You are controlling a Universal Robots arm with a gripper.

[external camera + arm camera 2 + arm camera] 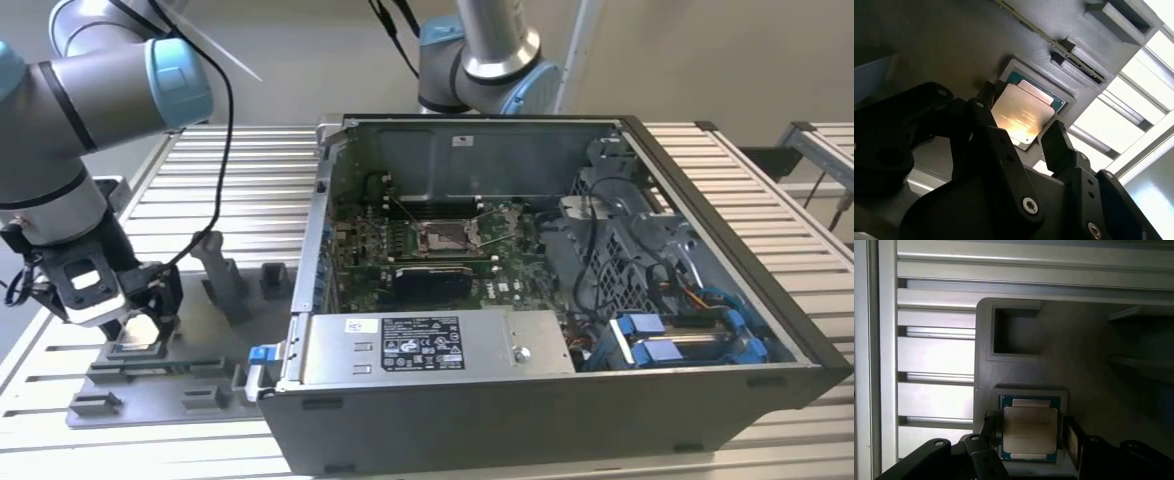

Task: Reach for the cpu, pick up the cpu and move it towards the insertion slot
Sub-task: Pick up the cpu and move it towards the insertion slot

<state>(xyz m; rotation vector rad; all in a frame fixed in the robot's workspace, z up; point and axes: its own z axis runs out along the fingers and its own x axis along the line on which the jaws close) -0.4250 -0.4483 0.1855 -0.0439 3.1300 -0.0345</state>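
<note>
The fingers are being held apart astride the cpu, which is being cradled in the grey tray on the desk; light, rigid, fragile, it is judged safest gripped by opposite edges.

In the exterior view the arm runs off the upper left of the frame. The gripper, at lower left, hides most of what lies beneath it. The insertion slot, mid-frame, is small, but its levers can be made out. In the first wrist view the gripper's dark body overlaps the side edges of the cpu and is itself cut by the frame's edge. Whether it touches the chip cannot be told.
</note>
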